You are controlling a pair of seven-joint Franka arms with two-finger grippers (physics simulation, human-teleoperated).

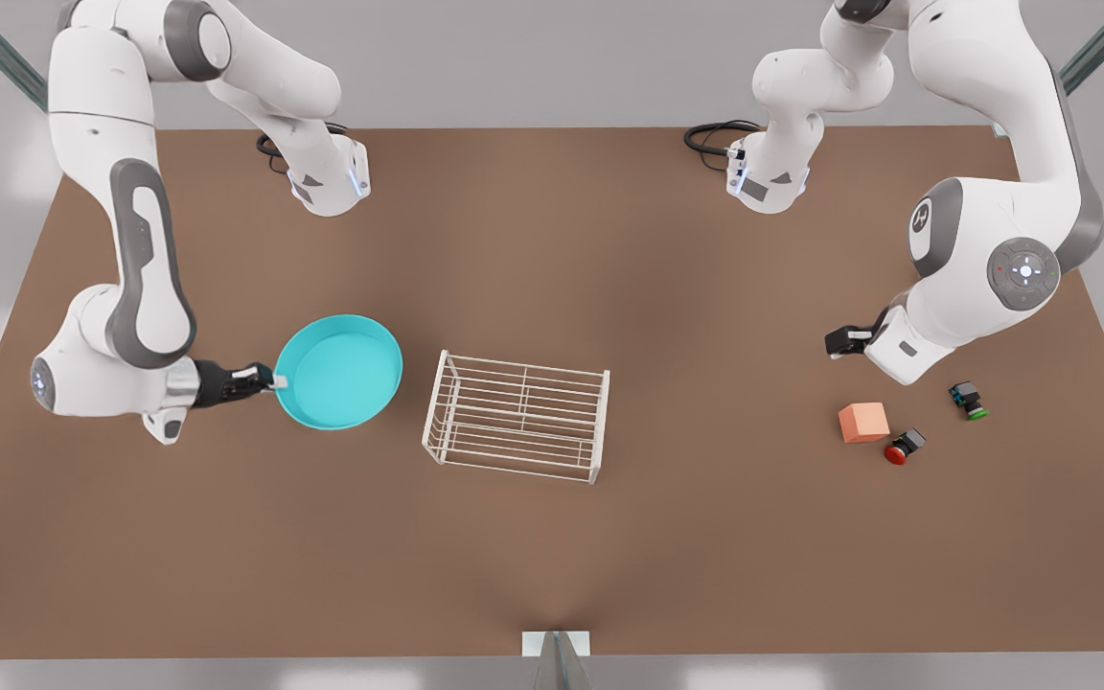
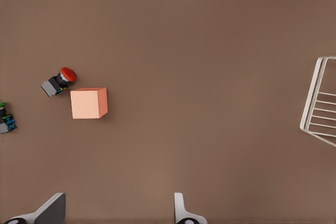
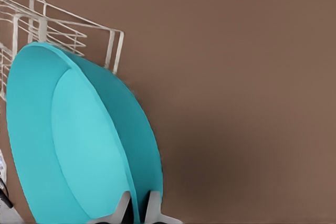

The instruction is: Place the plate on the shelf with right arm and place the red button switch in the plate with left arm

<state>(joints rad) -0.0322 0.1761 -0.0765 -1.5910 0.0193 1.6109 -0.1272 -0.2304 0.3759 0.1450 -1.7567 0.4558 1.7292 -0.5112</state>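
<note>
The turquoise plate (image 1: 339, 372) (image 3: 79, 140) hangs tilted at the front view's left. My right gripper (image 1: 276, 380) (image 3: 138, 209) is shut on its rim. The white wire shelf (image 1: 517, 417) (image 3: 52, 30) (image 2: 320, 103) stands on the table just to the front view's right of the plate. The red button switch (image 1: 902, 448) (image 2: 60, 81) lies on its side at the front view's right, beside a salmon cube (image 1: 863, 423) (image 2: 88, 103). My left gripper (image 1: 841, 342) (image 2: 115, 214) hovers open above the table near the cube, with nothing between its fingers.
A green-capped switch (image 1: 970, 400) (image 2: 5, 119) lies a little past the cube at the front view's right. Brown table (image 1: 552, 240) stretches between the shelf and the small items.
</note>
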